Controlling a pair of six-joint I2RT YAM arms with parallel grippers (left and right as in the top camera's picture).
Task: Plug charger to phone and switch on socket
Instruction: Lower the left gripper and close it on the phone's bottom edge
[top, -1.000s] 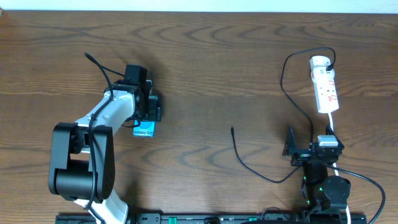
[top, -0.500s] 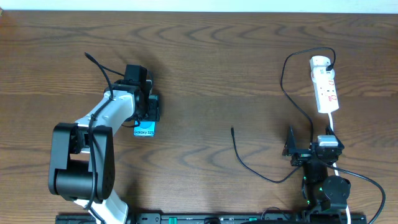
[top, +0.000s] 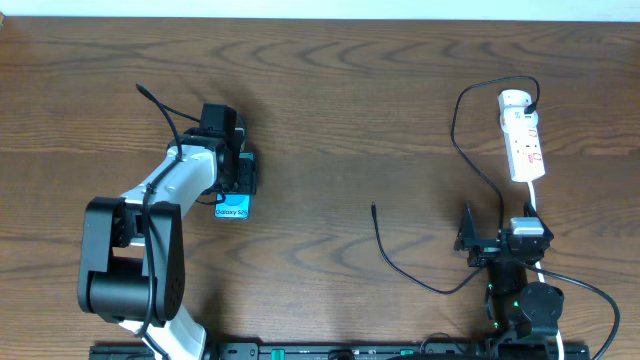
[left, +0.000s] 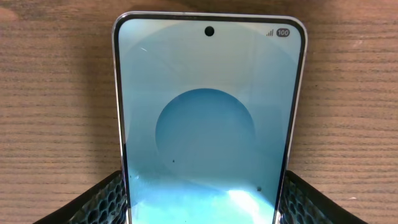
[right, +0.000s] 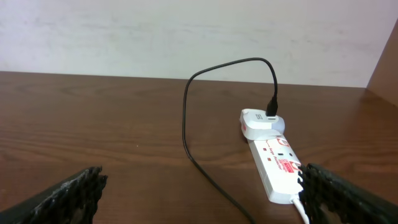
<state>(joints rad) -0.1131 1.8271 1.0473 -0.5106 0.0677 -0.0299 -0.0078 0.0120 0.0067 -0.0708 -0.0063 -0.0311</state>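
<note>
The slim cyan-screened smartphone (left: 208, 124) lies flat on the brown wooden tabletop (top: 350, 120), its lower sides pinched by the left jaws. The right jaws are spread wide, near the thin black charger cable (right: 184, 121) and the narrow white power strip (top: 524, 145)

A dark brown wooden table (top: 330, 110) with a fine grain running left to right fills nearly every view, and its surface has a dull sheen. Along its far edge stands a plain off-white wall (right: 155, 31), lightly mottled, with a tan panel (right: 387, 65) leaning in at the far right corner. At the near edge of the table runs a black rail (top: 330, 352) with small green lights near its middle.
</note>
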